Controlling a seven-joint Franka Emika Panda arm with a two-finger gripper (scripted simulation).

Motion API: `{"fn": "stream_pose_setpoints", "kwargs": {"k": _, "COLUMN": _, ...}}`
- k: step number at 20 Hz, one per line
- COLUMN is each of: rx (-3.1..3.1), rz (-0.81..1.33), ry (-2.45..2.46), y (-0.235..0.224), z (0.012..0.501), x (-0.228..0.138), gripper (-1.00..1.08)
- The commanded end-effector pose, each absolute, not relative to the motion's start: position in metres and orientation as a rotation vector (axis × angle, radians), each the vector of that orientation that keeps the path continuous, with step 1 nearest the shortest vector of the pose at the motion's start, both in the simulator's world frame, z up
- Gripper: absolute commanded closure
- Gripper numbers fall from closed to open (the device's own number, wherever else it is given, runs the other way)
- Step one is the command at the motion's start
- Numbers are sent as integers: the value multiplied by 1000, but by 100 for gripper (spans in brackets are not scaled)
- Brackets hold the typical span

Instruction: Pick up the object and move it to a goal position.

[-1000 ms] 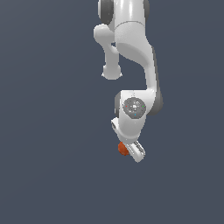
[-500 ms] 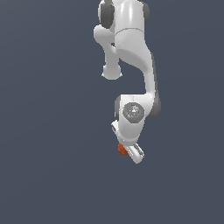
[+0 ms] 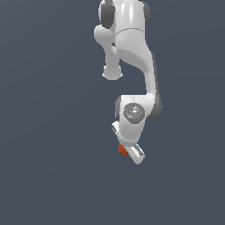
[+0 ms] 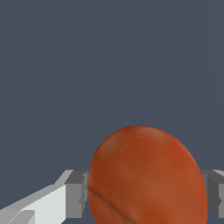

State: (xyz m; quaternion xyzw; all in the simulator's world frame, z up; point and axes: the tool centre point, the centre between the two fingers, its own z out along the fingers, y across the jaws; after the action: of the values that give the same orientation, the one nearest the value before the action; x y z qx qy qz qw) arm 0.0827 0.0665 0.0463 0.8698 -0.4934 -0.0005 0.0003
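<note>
Between my jaws [image 4: 146, 192] sits the ball [image 4: 148, 177], pads touching both sides; a jerky move could roll it free.

I see the arm [image 3: 132, 52] as smooth, glossy white plastic with soft highlights — its joints are a darker, duller grey. The ball [image 4: 148, 177] looks matt orange-red, faintly mottled, with one thin dark crease across its skin. The gripper [image 4: 142, 192] fingers [image 4: 76, 192] read as flat, matt grey — the ground [image 3: 44, 132] behind is an even, unshiny slate.
</note>
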Motion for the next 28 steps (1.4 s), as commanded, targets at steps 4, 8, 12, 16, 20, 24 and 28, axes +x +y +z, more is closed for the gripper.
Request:
{"fn": "stream_pose_setpoints", "kwargs": {"k": 4, "rx": 2732, "rz": -2, "ry": -1550, "y": 66, "z": 47, "x": 80, "gripper": 108}}
{"fn": "stream_pose_setpoints", "kwargs": {"k": 8, "rx": 2732, "rz": -2, "ry": -1550, "y": 64, "z": 50, "x": 74, "gripper": 108}}
{"fn": "stream_pose_setpoints", "kwargs": {"k": 12, "rx": 2732, "rz": -2, "ry": -1550, "y": 60, "z": 54, "x": 63, "gripper": 108}}
{"fn": "stream_pose_setpoints", "kwargs": {"k": 16, "rx": 2732, "rz": -2, "ry": -1550, "y": 55, "z": 60, "x": 48, "gripper": 108}}
{"fn": "stream_pose_setpoints", "kwargs": {"k": 20, "rx": 2733, "rz": -2, "ry": -1550, "y": 49, "z": 68, "x": 28, "gripper": 108}}
{"fn": "stream_pose_setpoints", "kwargs": {"k": 24, "rx": 2733, "rz": -2, "ry": -1550, "y": 42, "z": 77, "x": 6, "gripper": 108}}
{"fn": "stream_pose_setpoints", "kwargs": {"k": 28, "rx": 2733, "rz": -2, "ry": -1550, "y": 34, "z": 86, "x": -18, "gripper": 108}}
